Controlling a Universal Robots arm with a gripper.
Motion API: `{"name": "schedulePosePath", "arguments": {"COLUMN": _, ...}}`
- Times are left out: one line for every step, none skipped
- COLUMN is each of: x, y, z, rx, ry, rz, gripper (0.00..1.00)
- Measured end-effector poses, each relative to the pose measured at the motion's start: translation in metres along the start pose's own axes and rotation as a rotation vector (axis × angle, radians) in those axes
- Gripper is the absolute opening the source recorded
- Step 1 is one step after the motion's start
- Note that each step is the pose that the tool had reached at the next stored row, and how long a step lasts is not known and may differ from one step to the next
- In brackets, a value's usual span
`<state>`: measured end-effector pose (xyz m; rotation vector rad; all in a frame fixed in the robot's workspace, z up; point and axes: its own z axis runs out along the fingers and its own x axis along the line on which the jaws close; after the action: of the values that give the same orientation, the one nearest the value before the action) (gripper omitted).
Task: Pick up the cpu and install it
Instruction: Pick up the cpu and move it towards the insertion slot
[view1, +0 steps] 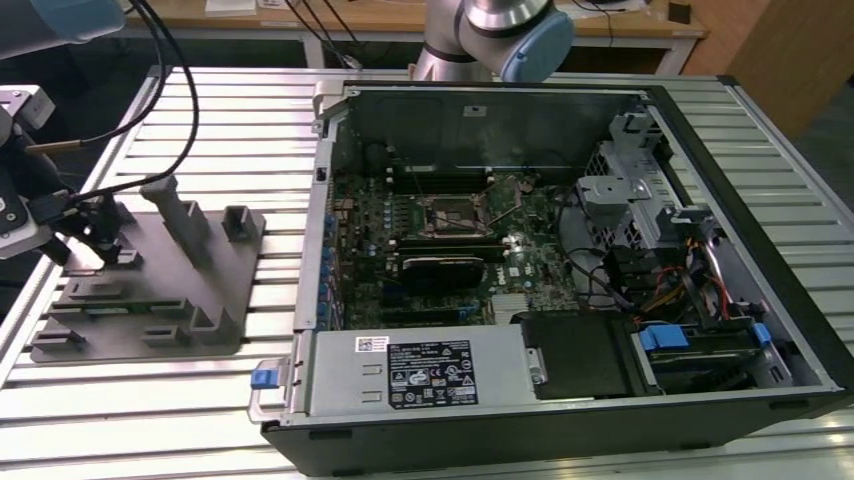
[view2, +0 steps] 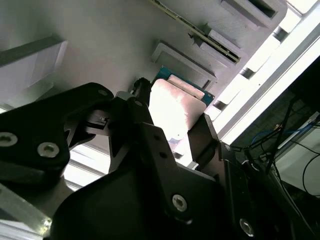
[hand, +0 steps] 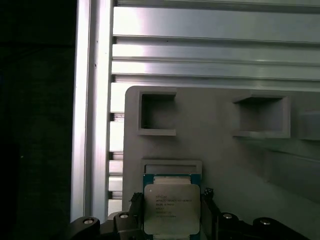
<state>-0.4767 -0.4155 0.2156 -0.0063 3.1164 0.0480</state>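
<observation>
Silver metal is catching the light on the one cpu (hand: 171, 210), which is sitting between the gripper's (hand: 171, 196) two black fingers (hand: 136, 200). The fingers are pressing in on two opposite edges, so the gripper is clamping the chip. In the second wrist view the cpu (view2: 175, 105) is glaring almost white, with one finger (view2: 204, 132) standing against its side. A thin blue rim is showing around the metal top. The chip is lying over its raised nest on the grey fixture plate (hand: 220, 150); whether it is resting there or hanging just off it I cannot tell.

Beyond the chip, in the first wrist view, two square pockets are opening in the plate, one (hand: 157, 112) just beside the plate's edge and one (hand: 260, 117) further along. Past them, the ribbed aluminium table (hand: 210, 50) is running across.

In the exterior view the gripper (view1: 104, 245) is reaching down onto the plate (view1: 227, 300) at that view's left, near one tall post (view1: 174, 205). Well apart, toward the exterior view's right, one open computer case (view1: 747, 180) is lying on its side (lid off), showing one motherboard (view1: 400, 230) with one square metal-framed socket (view1: 454, 212). Behind the case the arm's base (view1: 501, 30) is rising from the table.
</observation>
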Motion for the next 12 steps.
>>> {"name": "schedulePosePath", "arguments": {"x": 0.0000, "y": 0.0000, "z": -0.0013, "rx": 0.0000, "ry": -0.0001, "rz": 0.000, "gripper": 0.55}}
{"name": "schedulePosePath", "arguments": {"x": -0.0001, "y": 0.0001, "z": -0.0046, "rx": -0.0001, "ry": -0.0005, "rz": 0.000, "gripper": 0.55}}
{"name": "schedulePosePath", "arguments": {"x": -0.0001, "y": 0.0002, "z": -0.0058, "rx": -0.0001, "ry": -0.0006, "rz": 0.000, "gripper": 0.55}}
{"name": "schedulePosePath", "arguments": {"x": -0.0002, "y": 0.0002, "z": -0.0067, "rx": -0.0001, "ry": -0.0009, "rz": 0.000, "gripper": 0.55}}
{"name": "schedulePosePath", "arguments": {"x": -0.0002, "y": 0.0002, "z": -0.0080, "rx": -0.0001, "ry": -0.0011, "rz": 0.000, "gripper": 0.55}}
{"name": "schedulePosePath", "arguments": {"x": -0.0002, "y": 0.0003, "z": -0.0093, "rx": -0.0001, "ry": -0.0013, "rz": 0.000, "gripper": 0.55}}
{"name": "schedulePosePath", "arguments": {"x": -0.0002, "y": 0.0003, "z": -0.0107, "rx": -0.0001, "ry": -0.0014, "rz": 0.000, "gripper": 0.55}}
{"name": "schedulePosePath", "arguments": {"x": -0.0003, "y": 0.0004, "z": -0.0121, "rx": -0.0001, "ry": -0.0016, "rz": 0.000, "gripper": 0.55}}
{"name": "schedulePosePath", "arguments": {"x": -0.0003, "y": 0.0004, "z": -0.0135, "rx": -0.0002, "ry": -0.0017, "rz": 0.000, "gripper": 0.55}}
{"name": "schedulePosePath", "arguments": {"x": -0.0003, "y": 0.0005, "z": -0.0150, "rx": -0.0002, "ry": -0.0018, "rz": 0.000, "gripper": 0.55}}
{"name": "schedulePosePath", "arguments": {"x": -0.0004, "y": 0.0005, "z": -0.0167, "rx": -0.0002, "ry": -0.0020, "rz": 0.000, "gripper": 0.55}}
{"name": "schedulePosePath", "arguments": {"x": -0.0004, "y": 0.0006, "z": -0.0182, "rx": -0.0004, "ry": -0.0021, "rz": 0.000, "gripper": 0.55}}
